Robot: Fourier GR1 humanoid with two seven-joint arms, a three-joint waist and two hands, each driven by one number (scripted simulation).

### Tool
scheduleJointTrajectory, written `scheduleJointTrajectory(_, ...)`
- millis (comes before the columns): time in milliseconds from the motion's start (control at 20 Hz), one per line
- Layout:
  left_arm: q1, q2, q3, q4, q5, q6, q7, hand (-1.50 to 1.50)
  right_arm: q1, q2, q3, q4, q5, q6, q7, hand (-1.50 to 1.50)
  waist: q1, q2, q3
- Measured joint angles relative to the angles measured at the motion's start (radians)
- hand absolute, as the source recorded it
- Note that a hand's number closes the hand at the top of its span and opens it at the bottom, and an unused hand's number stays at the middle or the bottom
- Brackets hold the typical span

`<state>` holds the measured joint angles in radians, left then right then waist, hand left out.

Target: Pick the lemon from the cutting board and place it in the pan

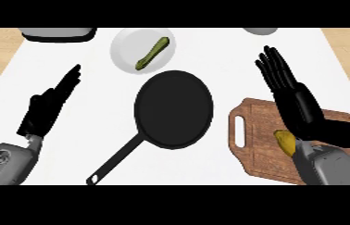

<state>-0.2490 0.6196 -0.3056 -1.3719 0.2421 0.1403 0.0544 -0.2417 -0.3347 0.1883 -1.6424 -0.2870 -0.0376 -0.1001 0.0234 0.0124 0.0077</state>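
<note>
The lemon (285, 141) was seen on the board (263, 140), partly hidden beneath the right hand (295, 101) and its forearm. The right hand was held over the board with fingers straight and extended away from the robot, closed on nothing. The left hand (46, 104) was shown at the left of the surface (226, 62), fingers straight, well apart from the other items. The pan (173, 108) was placed at centre, between the two hands, its handle directed toward the lower left; nothing was seen inside it. A plate (130, 46) bearing a green vegetable (152, 53) was located just beyond the pan. Two grey objects were cut off by the upper edge.
</note>
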Motion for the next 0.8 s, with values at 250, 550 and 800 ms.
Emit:
scheduleJointTrajectory(250, 0.069, -0.027, 0.025, -0.034, -0.044, 0.060, 0.004, 0.00, -0.052, -0.058, -0.099, 0.120, -0.128, 0.157, 0.038, -1.50, -0.004, -0.008, -0.005)
scheduleJointTrajectory(550, 0.153, -0.068, 0.021, -0.057, -0.052, 0.122, 0.010, 0.00, 0.025, -0.224, -0.207, 0.269, -0.066, 0.133, 0.115, -1.50, -0.022, -0.012, -0.008)
scheduleJointTrajectory(800, 0.222, -0.081, 0.014, -0.112, -0.067, 0.148, 0.006, 0.00, 0.102, -0.401, -0.250, 0.347, -0.011, 0.248, 0.103, -1.50, -0.019, -0.014, -0.007)
